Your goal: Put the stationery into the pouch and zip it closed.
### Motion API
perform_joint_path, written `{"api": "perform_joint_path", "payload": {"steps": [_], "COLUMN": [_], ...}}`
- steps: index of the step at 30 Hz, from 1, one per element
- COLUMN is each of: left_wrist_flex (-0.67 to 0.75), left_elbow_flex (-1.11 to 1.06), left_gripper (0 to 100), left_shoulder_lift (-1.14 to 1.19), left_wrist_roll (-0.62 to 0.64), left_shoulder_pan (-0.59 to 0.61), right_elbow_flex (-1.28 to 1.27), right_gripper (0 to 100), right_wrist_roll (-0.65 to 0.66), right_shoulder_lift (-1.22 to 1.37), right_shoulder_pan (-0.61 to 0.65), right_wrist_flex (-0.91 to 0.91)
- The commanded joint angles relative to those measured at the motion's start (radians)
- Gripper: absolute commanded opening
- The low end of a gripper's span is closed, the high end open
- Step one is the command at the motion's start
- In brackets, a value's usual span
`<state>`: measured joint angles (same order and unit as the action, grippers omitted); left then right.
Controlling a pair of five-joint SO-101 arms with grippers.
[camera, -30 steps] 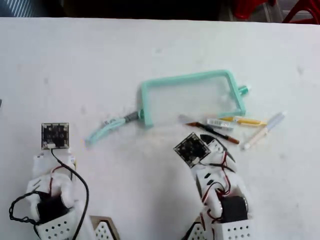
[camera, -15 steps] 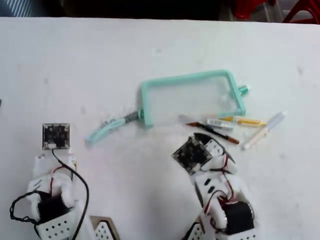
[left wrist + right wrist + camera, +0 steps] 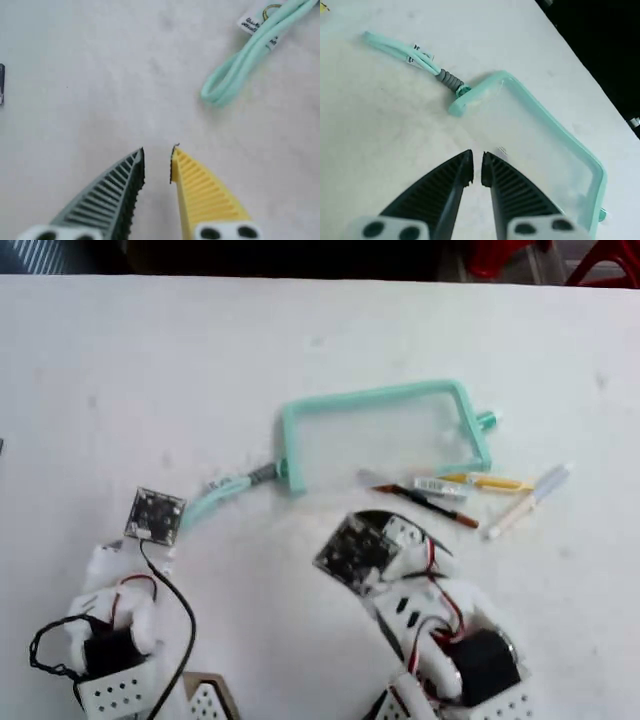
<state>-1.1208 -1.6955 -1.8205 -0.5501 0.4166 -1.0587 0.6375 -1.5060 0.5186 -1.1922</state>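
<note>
The clear pouch (image 3: 380,435) with a mint-green rim lies flat mid-table, and its mint strap (image 3: 215,492) trails off to the left. Several pens (image 3: 470,490) lie in a loose bunch by the pouch's near right corner. My left arm (image 3: 120,580) stands near the front left, with its wrist close to the strap's end. The left gripper (image 3: 157,150) is slightly open and empty over bare table, short of the strap loop (image 3: 250,55). My right arm (image 3: 420,600) stands in front of the pouch. The right gripper (image 3: 477,154) is shut and empty, just short of the pouch (image 3: 555,125) near its strap end (image 3: 457,95).
A dark object (image 3: 2,447) sits at the table's left edge and shows again (image 3: 1,85) beside the left gripper. Red chair legs (image 3: 600,260) stand beyond the far edge. Bare white table surrounds the pouch on the far and left sides.
The left arm has swung right and forward, toward the strap's end. The right arm's wrist has turned and shifted left, away from the pens. Pouch and pens have not moved.
</note>
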Motion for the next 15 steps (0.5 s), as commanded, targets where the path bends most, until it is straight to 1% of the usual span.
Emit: {"api": "perform_joint_path", "payload": {"steps": [1, 4, 7, 9, 11, 13, 15], "left_wrist_flex": [-0.006, -0.023, -0.025, -0.025, -0.021, -0.018, -0.021], "left_elbow_flex": [0.003, 0.003, 0.003, 0.003, 0.005, 0.02, 0.037], "left_gripper": [12, 12, 12, 12, 12, 9, 7], "left_shoulder_lift": [-0.008, -0.008, -0.008, -0.008, -0.008, -0.008, -0.008], "left_wrist_roll": [-0.017, -0.017, -0.017, -0.017, -0.002, 0.038, 0.054], "left_shoulder_pan": [0.016, 0.05, 0.051, 0.056, 0.074, 0.162, 0.257], "right_elbow_flex": [0.198, 0.284, 0.365, 0.414, 0.46, 0.499, 0.529], "right_gripper": [3.9, 3.9, 3.9, 3.9, 3.9, 5.8, 11.7], "right_wrist_roll": [-0.006, -0.009, -0.011, -0.011, -0.009, -0.002, -0.002], "right_shoulder_lift": [0.318, 0.481, 0.582, 0.619, 0.653, 0.705, 0.776], "right_shoulder_pan": [0.007, 0.008, 0.021, 0.073, 0.154, 0.24, 0.298], "right_wrist_flex": [0.01, 0.01, 0.042, 0.064, 0.088, 0.105, 0.139]}}
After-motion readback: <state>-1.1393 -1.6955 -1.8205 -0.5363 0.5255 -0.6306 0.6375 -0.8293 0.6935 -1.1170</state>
